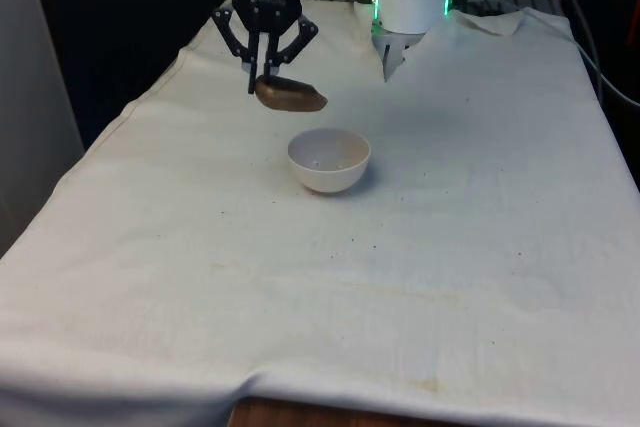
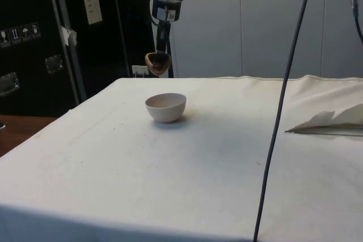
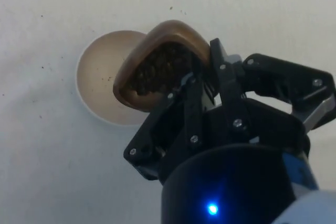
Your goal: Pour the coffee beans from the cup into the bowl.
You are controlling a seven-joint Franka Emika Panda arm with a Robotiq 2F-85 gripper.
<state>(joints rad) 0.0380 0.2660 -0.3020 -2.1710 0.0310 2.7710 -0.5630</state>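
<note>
A brown cup (image 1: 291,95) hangs above the table, held by its rim in my gripper (image 1: 264,79), which is shut on it. The cup (image 3: 157,66) is tilted and dark coffee beans (image 3: 157,71) still fill its inside. A white bowl (image 1: 329,159) stands on the cloth just in front of and below the cup. In the wrist view the cup's lip overlaps the bowl (image 3: 100,85), whose inside looks bare apart from a few specks. In the side view the cup (image 2: 158,63) hangs behind and above the bowl (image 2: 165,106).
The white cloth (image 1: 320,277) covers the whole table, with small dark specks scattered near the bowl. A fold of cloth (image 2: 329,120) lifts at the side view's right. A black cable (image 2: 283,106) hangs down across the side view.
</note>
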